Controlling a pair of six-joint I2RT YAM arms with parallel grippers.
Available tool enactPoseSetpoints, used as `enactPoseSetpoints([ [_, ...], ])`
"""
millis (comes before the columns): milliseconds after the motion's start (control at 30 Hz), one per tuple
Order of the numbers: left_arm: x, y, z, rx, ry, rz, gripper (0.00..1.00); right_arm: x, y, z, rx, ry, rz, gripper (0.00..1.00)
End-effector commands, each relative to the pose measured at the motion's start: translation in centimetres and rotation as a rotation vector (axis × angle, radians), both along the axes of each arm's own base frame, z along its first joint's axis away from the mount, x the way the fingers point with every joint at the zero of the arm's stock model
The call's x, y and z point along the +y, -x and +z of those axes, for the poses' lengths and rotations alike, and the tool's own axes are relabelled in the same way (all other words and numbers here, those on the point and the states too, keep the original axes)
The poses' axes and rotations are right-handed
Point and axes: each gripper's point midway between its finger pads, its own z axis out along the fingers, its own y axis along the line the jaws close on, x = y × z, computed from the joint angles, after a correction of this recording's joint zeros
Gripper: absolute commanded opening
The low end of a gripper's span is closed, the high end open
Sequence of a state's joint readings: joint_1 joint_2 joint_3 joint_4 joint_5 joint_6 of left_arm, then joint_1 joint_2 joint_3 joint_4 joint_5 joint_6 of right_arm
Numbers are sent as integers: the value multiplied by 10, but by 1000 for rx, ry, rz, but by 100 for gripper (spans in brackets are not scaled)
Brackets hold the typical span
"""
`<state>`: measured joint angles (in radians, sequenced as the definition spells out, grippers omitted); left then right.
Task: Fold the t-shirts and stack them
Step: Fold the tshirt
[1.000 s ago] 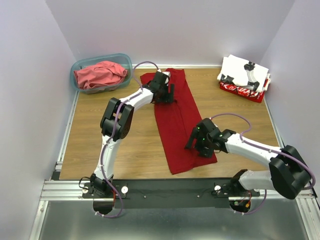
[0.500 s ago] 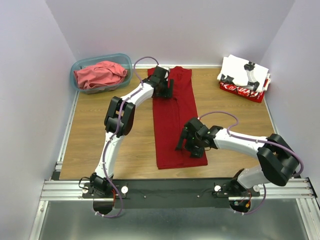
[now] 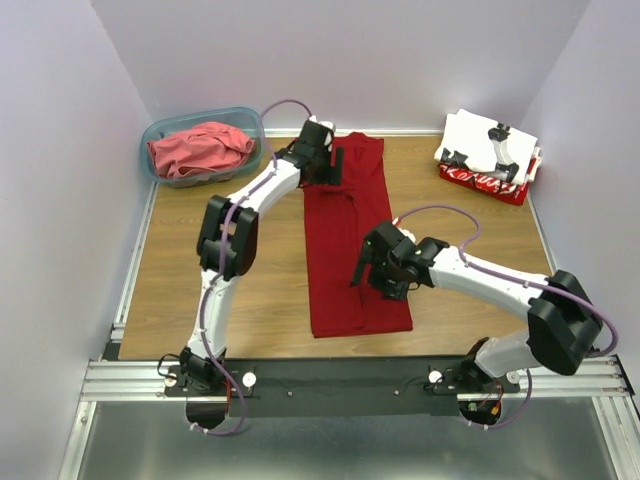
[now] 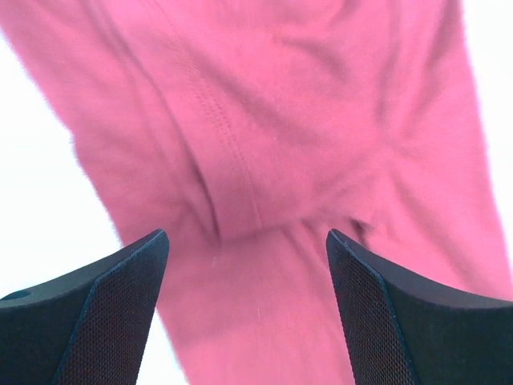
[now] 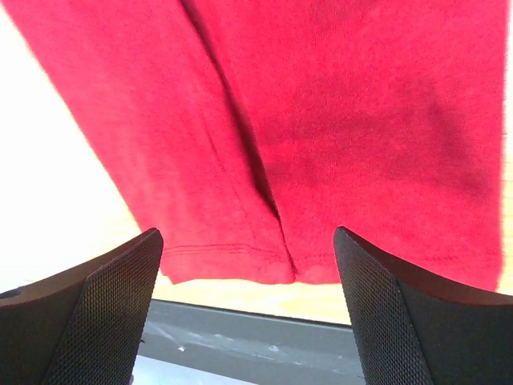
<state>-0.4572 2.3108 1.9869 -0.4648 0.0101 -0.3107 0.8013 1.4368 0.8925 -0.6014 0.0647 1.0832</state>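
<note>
Deep red shirt lies flat on the table as a narrow strip, doubled lengthwise. Its long axis runs from the left fingers at the far (shoulder) end to the right fingers near the hem end. So each arm has one end: left nearer the shoulders, right nearer the hem.

Left fingers: apart, nothing clamped. Cloth w/ a stitched seam and a bunched crease sits straight below, btwn the two tips. Wrist view is washed out at the sides, but the tips are clear of the cloth, above it.

Right fingers: also apart, empty. The hem edge runs crosswise btwn the tips, and a lengthwise fold line comes down the middle of the gap. Pale table shows past the hem.

Next move is prob a crosswise fold, w/ the hem end carried toward the left fingers' end. What counts: the strip lines up from one set of fingers to the other, and the hem lies square across the right fingers' gap, so the right arm looks best placed to pinch it. Risk: catching only the top layer, so the strip opens out.

Other shirts are well apart from both. The coral shirt is heaped in the teal tub, out past the left fingers. The white printed shirt sits on the red lettered shirt, far beyond the right fingers.
</note>
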Motion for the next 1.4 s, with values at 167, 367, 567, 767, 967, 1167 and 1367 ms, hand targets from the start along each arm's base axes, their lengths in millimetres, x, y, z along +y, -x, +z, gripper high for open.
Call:
enactPoseSetpoints([
  [167,48,118,74,-62,29,87,87,-69,24,-23,44,256,-79,94],
  [367,43,224,40,64,80,41,87,-91,37,-23,50,257,-154,93],
  [567,35,298,25,161,163,-17,86,-108,57,-34,87,253,-200,86],
  [767,35,343,0,266,184,-50,86,-117,58,-41,78,284,-224,70],
  [967,33,362,-1,294,212,-63,86,-118,54,-48,69,296,-222,63],
  [1167,34,371,-10,334,185,-54,86,-114,61,-56,92,262,-211,55],
  [1367,36,384,-21,373,146,-28,86,-110,68,-61,125,240,-192,44],
])
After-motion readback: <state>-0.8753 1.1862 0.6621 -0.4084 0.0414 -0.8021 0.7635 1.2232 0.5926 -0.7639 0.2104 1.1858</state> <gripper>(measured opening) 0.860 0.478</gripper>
